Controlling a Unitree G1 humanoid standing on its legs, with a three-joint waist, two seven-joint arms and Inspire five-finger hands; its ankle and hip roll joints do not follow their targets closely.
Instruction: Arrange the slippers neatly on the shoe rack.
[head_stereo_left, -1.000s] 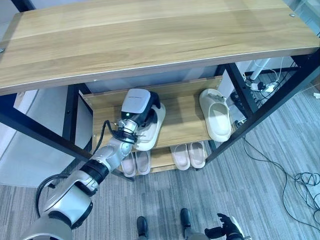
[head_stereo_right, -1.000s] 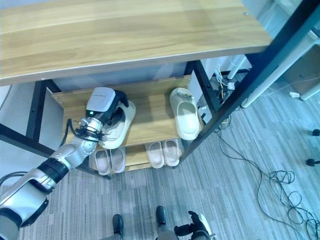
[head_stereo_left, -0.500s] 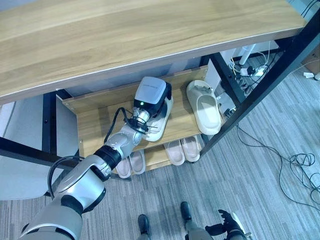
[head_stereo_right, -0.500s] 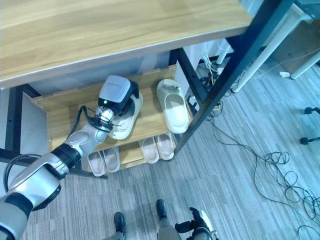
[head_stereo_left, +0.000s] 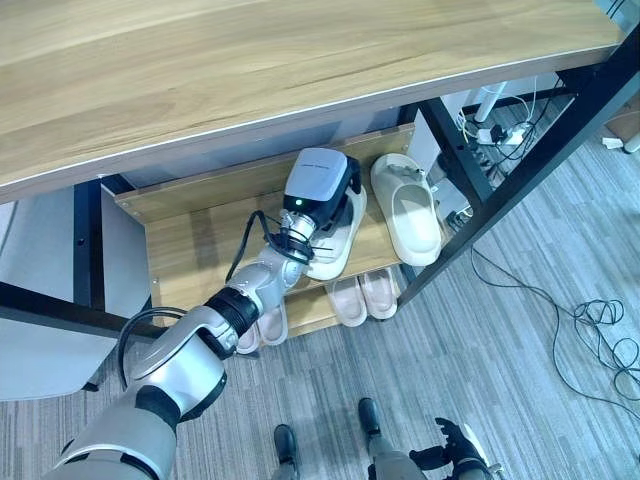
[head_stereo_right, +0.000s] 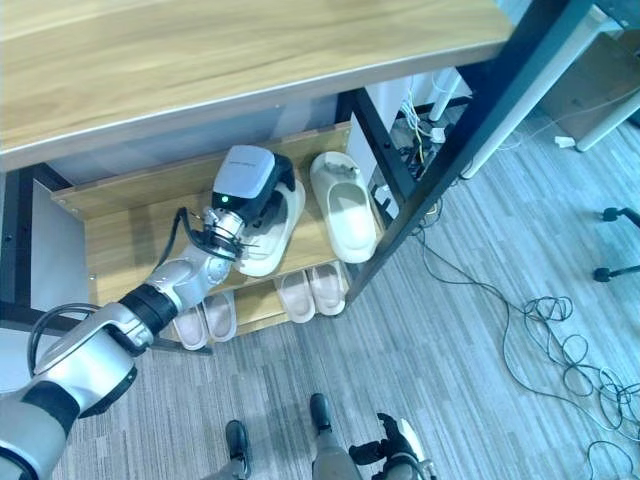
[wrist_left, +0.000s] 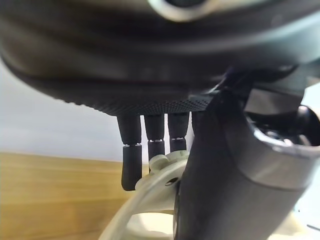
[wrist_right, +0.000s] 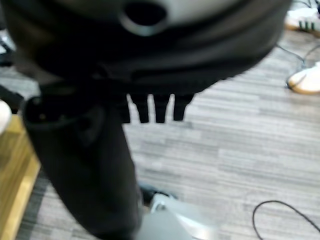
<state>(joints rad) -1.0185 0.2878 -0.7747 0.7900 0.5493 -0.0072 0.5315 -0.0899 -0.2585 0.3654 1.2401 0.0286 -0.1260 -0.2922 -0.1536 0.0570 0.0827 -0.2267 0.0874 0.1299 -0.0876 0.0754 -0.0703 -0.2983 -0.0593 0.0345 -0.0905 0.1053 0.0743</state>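
The left hand (head_stereo_left: 345, 195) is reaching under the top board of the shoe rack (head_stereo_left: 190, 250) onto its middle shelf, and its fingers (wrist_left: 129, 165) are curling over the rim of a cream slipper (head_stereo_left: 338, 240) while the thumb is closing against it from the other side, so the slipper is being pinched by its edge. That slipper is lying on the middle shelf, slanting toward the front edge, with its toe end near the second cream slipper (head_stereo_left: 405, 208), which is sitting straight by the shelf's right end against the frame post. The grip on the rim looks chosen so the held slipper can be slid or turned to lie parallel beside its mate. Two more pairs (head_stereo_left: 363, 297) are standing tidily along the front of the bottom shelf. The right hand (head_stereo_left: 452, 458) is hanging low over the floor with relaxed, uncurled fingers, holding nothing.
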